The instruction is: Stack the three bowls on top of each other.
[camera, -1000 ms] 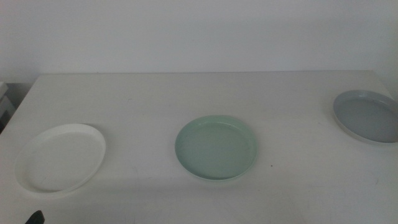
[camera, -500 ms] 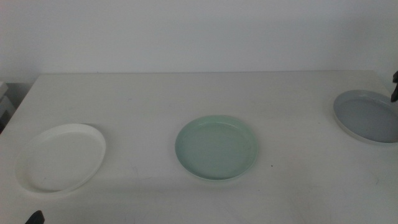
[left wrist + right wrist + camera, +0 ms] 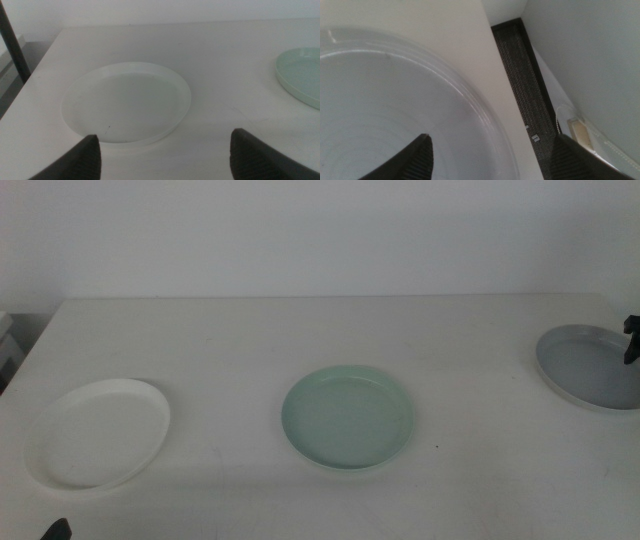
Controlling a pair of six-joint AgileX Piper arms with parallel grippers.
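Right gripper [image 3: 631,340]: absent from the middle view a second ago, now a dark sliver at the right edge of the desk [image 3: 300,340], a touch lower and further in than half a second back. Hangs over the far-right rim of the grey bowl [image 3: 590,366], which sits at that right edge. In its own wrist view, jaws spread wide: one above the bowl's inside, the other out beyond the desk's edge, the rim passing between them. No contact to be seen yet.

All three bowls unmoved over that second. White bowl [image 3: 97,435] near the front-left corner, mint green bowl [image 3: 347,418] at the middle of the desk, each well apart from the next. Nothing stacked so far.

Left gripper [image 3: 165,160]: waiting at the front-left corner as before, just a tip at the middle view's bottom edge. Jaws spread and empty, the white bowl just ahead of them.

Reads as the opening approach: a rim grasp on the grey bowl, probably for a carry to the green one. Already low enough, and closing. Low, shallow rim, so a thin bite, and a risk of tipping or sliding off the desk's edge.
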